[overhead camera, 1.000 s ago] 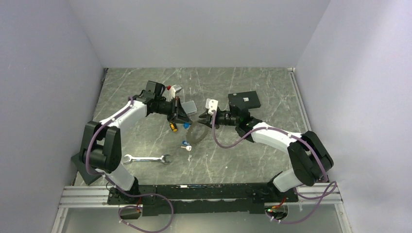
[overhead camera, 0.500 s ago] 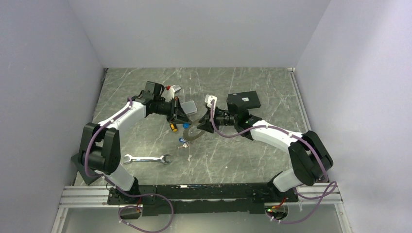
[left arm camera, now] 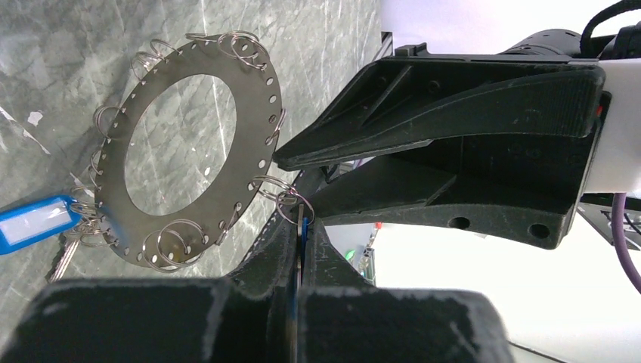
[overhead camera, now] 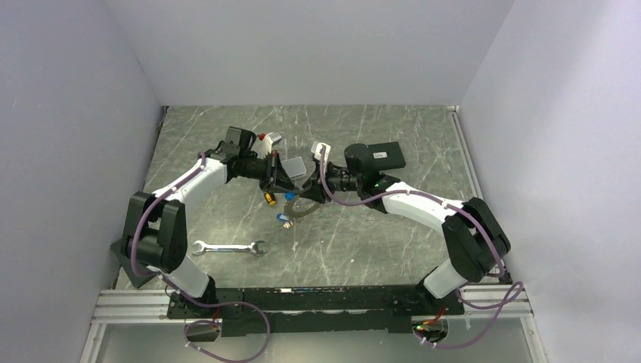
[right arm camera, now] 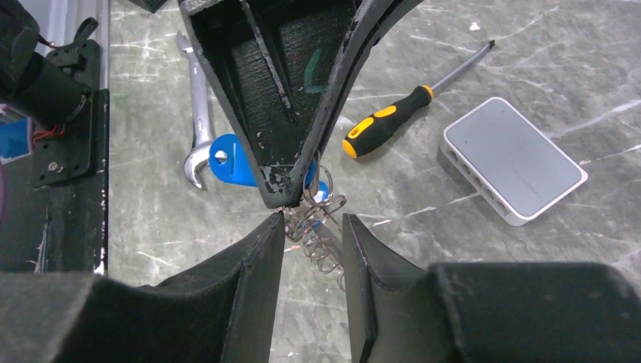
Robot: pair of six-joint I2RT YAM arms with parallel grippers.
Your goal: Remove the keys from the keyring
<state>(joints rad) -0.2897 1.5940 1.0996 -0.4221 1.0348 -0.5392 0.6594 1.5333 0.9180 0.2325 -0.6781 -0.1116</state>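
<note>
Where wire loops (left arm camera: pixel 168 240) hang, the keyring (left arm camera: pixel 253 113) is perforated.

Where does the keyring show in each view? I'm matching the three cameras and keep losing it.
Top external: keyring just left of and below picture centre.
Left wrist: upper left, face on, a flat perforated ring.
Right wrist: only its small wire loops show, near picture centre.
Shared landmark: the blue keys hanging from it, seen in all three.
</note>
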